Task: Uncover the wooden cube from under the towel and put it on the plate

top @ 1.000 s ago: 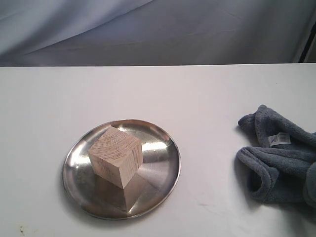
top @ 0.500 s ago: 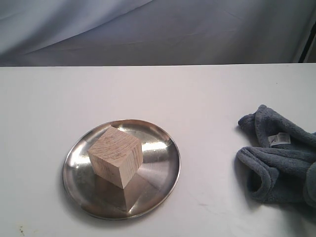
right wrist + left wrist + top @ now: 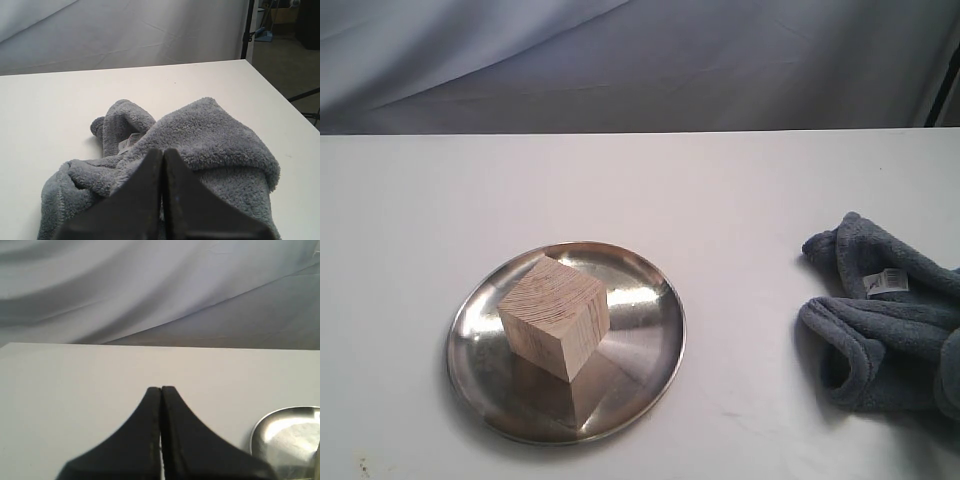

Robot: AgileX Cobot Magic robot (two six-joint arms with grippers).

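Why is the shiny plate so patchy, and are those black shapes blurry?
Exterior view: the round silver metal plate mirrors the pale wooden cube, with bright glare patches. Left wrist view: the black left gripper looks soft, near the lens. Right wrist view: so does the right gripper.

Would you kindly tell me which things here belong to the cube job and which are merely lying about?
Job: wooden cube, sitting on the metal plate; blue-grey towel, crumpled well apart from the plate.
Merely about: white table; grey backdrop cloth.
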